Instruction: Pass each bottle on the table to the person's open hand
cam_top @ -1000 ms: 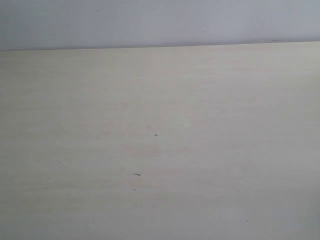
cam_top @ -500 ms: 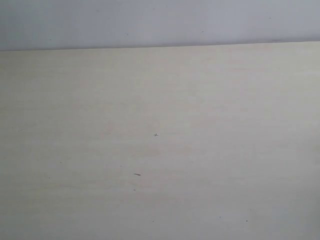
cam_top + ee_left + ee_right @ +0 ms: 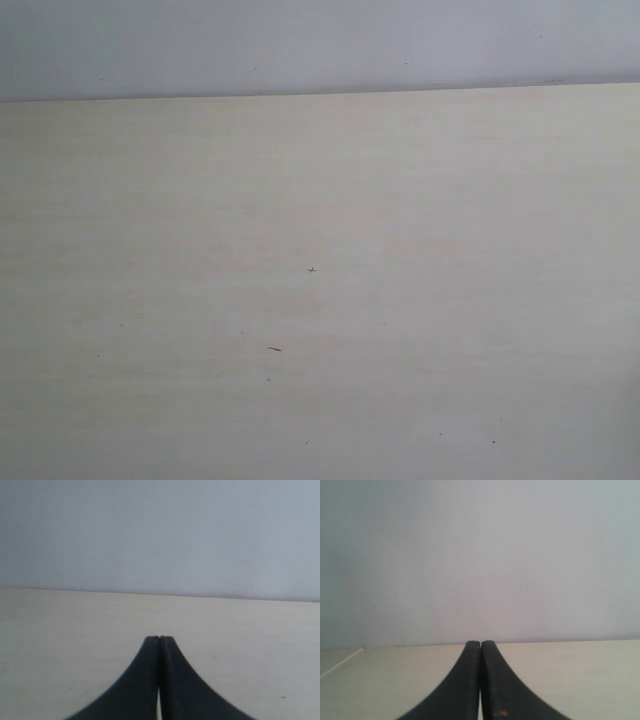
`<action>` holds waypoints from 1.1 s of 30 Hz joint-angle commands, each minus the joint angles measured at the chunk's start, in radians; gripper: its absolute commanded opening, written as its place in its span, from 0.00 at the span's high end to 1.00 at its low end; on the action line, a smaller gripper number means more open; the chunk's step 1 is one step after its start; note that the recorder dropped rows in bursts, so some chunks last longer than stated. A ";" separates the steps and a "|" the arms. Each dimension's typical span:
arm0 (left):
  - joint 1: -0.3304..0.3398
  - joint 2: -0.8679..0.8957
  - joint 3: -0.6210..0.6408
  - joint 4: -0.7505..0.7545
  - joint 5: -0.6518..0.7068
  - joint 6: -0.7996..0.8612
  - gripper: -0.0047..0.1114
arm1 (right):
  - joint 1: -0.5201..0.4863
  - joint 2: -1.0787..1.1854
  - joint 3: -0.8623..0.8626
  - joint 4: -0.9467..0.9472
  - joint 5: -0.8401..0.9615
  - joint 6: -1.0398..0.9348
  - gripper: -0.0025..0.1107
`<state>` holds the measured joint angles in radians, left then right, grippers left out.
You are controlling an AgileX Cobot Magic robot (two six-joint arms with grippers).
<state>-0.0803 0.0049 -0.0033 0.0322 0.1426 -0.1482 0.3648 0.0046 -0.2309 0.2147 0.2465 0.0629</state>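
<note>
The pale beige table (image 3: 320, 300) fills the exterior view, bare except for a few tiny dark specks. None of the bottles shows in any view, and the person's open hand is out of view too. Neither gripper appears in the exterior view. My left gripper (image 3: 159, 639) is shut, its black fingers pressed together with nothing between them, over the table (image 3: 75, 630). In its own wrist view my right gripper (image 3: 480, 643) is likewise shut and empty above the table (image 3: 580, 675).
A plain grey-white wall (image 3: 320, 45) rises behind the table's far edge in the exterior view. The same wall (image 3: 160, 535) backs the left wrist view, and the wall (image 3: 480, 555) also fills most of the right wrist view.
</note>
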 commanded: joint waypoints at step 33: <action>0.000 0.002 0.003 -0.021 -0.017 0.019 0.96 | -0.168 -0.005 0.027 -0.042 -0.016 -0.117 0.98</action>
<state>-0.0803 0.0049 -0.0033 0.0198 0.1370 -0.1313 0.2975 0.0046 -0.2286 0.1919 0.2432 0.0115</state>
